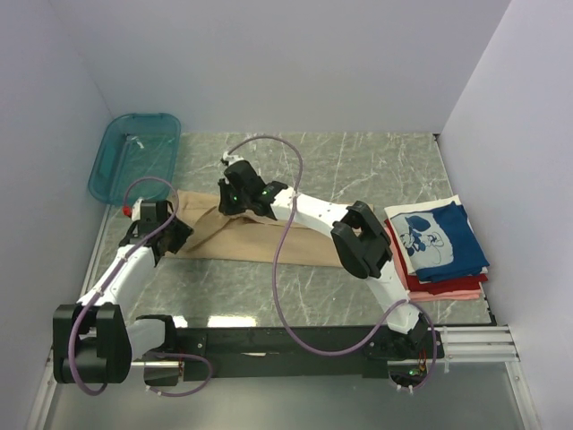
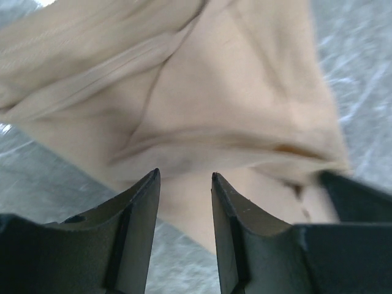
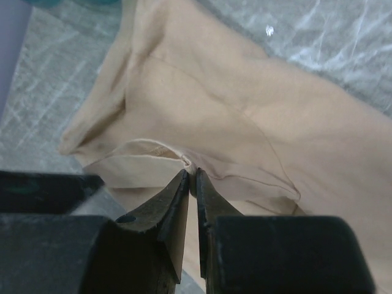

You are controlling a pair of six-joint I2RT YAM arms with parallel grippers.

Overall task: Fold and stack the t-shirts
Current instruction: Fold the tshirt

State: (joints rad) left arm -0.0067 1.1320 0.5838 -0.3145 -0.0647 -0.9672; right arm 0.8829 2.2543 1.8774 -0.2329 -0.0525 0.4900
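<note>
I see one tan t-shirt [image 1: 242, 242] lying rumpled left of table centre. My right gripper [image 3: 191, 177] pinches a fold of it, and my left gripper [image 2: 184, 184] hovers with jaws spread at its nine o'clock end. At three o'clock sits one stack: navy t-shirt [image 1: 439, 237], red t-shirt [image 1: 430, 285], pink t-shirt [image 1: 457, 292]. One teal basket [image 1: 134, 152] is at ten o'clock.

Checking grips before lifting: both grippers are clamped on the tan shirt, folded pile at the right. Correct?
No. Only the right gripper is clamped on the tan shirt; the left wrist view shows the left gripper open over it. The folded pile is at the right.
</note>
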